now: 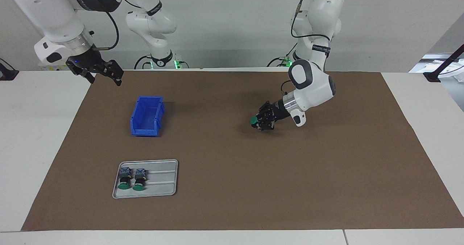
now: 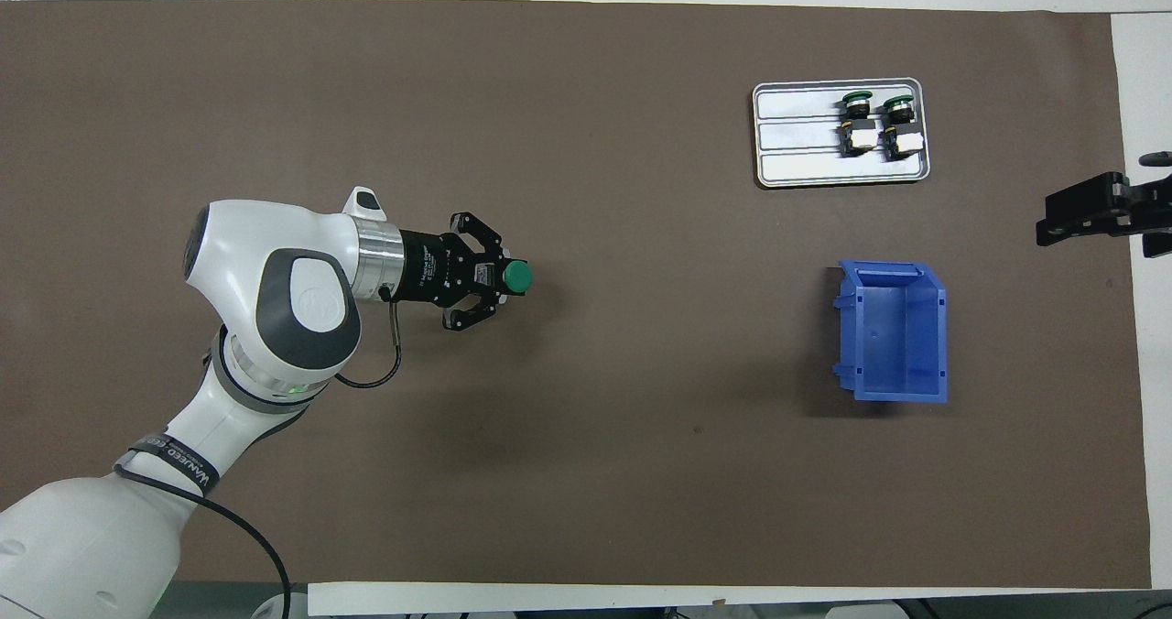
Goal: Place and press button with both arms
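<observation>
Green-capped round push-button switch (image 1: 253,120) sits pinched in our left gripper (image 1: 261,121) over the brown mat, cap aimed toward the blue plastic bin (image 1: 146,116), beyond which our spread right gripper (image 1: 103,75) waits, well apart.

Green button (image 1: 253,120) in left hand (image 1: 258,122)

Green-capped button (image 1: 253,120), blue bin (image 1: 146,116), silver tray (image 1: 163,179), plain brown mat (image 1: 290,172), white table (image 1: 32,129).
</observation>
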